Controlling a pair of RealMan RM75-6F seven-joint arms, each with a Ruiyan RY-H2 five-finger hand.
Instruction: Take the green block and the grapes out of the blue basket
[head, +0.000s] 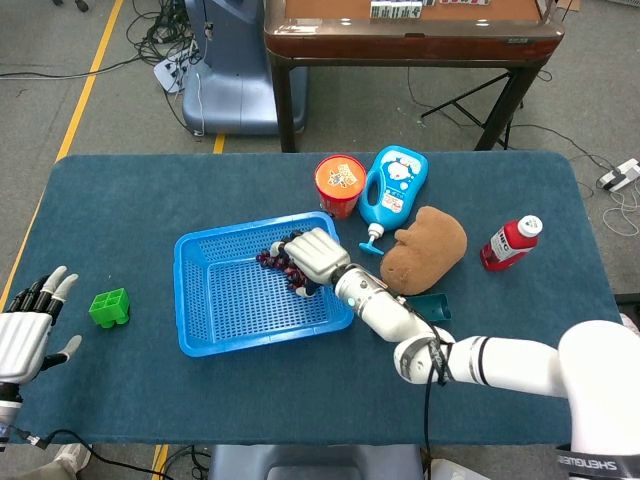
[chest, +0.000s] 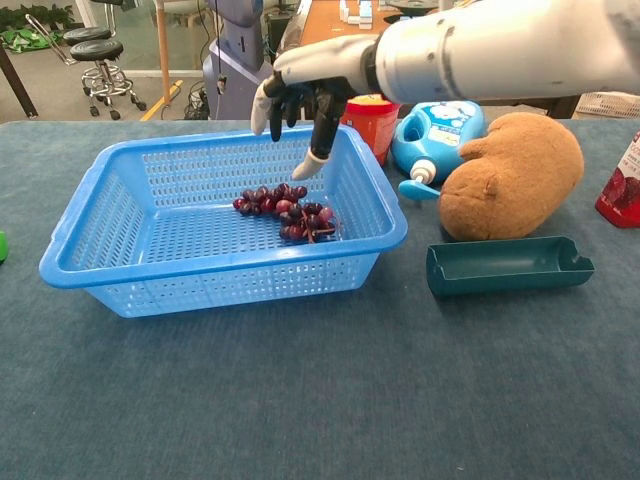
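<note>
The blue basket (head: 182, 290) (chest: 220, 262) stands left of the table's middle. A bunch of dark grapes (chest: 290, 212) lies in its far right part; in the head view my right hand partly covers the grapes (head: 272, 258). My right hand (head: 312, 257) (chest: 300, 98) hovers just above them, fingers apart and pointing down, holding nothing. The green block (head: 109, 307) sits on the cloth to the left of the basket, and shows only as a sliver (chest: 2, 246) at the chest view's left edge. My left hand (head: 28, 335) stays open near the table's left edge, apart from the block.
Behind and right of the basket stand a red cup (head: 340, 184), a blue bottle (head: 395, 185), a brown plush toy (head: 428, 247) and a red bottle (head: 510, 242). A dark green tray (chest: 508, 266) lies in front of the plush. A wooden table (head: 410, 35) stands beyond.
</note>
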